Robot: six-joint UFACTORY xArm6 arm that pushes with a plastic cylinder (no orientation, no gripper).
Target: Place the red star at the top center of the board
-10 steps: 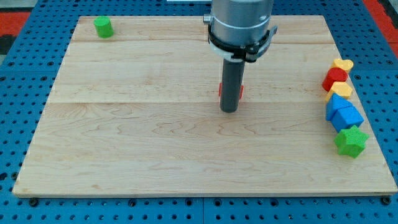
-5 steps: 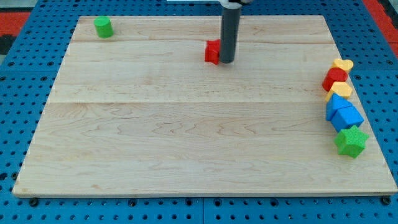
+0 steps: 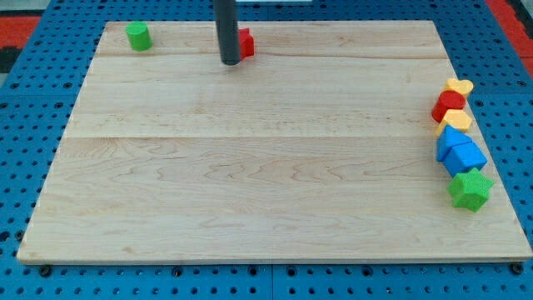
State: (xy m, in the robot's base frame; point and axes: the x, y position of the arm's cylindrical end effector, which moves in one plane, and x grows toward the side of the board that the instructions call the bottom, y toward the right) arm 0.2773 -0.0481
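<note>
Where the wooden board meets blue pegboard, my tip touching red star, no gripper.

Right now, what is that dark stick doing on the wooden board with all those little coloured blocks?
I am a robot arm pushing the red star to the board's top centre. My tip sits against the star's left side, near the top edge. A green cylinder stands at the top left; the other blocks cluster along the view's right edge, untouched.
</note>
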